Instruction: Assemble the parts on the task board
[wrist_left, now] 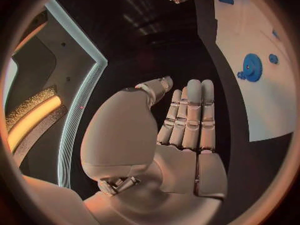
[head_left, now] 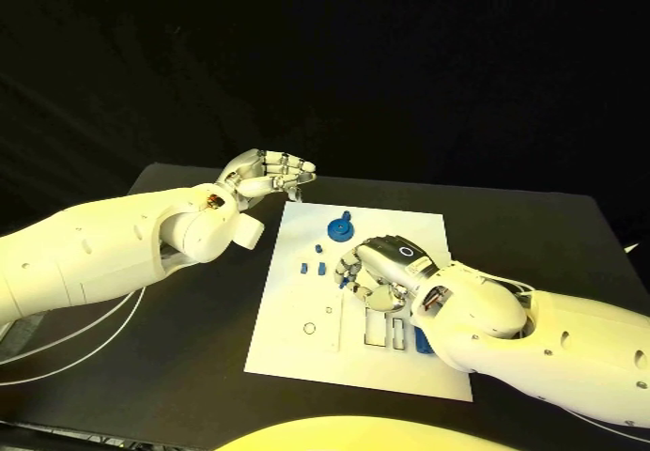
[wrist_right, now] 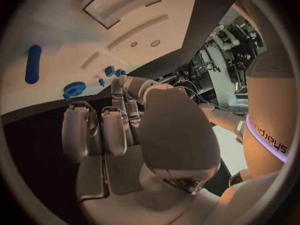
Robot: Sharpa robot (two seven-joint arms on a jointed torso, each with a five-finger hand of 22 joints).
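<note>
The right hand (head_left: 379, 268) hangs low over the middle of the white board (head_left: 305, 343), fingers curled downward over a cluster of small blue pieces (head_left: 315, 269); it most likely pinches one of them, though its own back partly hides the fingertips. The right wrist view shows its fingers (wrist_right: 103, 127) bent, with a small blue piece at their tips. The left hand (head_left: 264, 174) waits off the board's far left corner, fingers loosely curled and holding nothing. This looks like the picking stage: a piece is being lifted, not yet seated. Just beyond the right hand's fingertips lies the round blue gear (head_left: 339, 229), flat on the board. A blue bar (head_left: 423, 340) lies beside the right wrist, its long axis running along the board's long side. Next, the hand likely has to carry a piece to the rectangular slots (head_left: 386, 329) just beneath its wrist.
</note>
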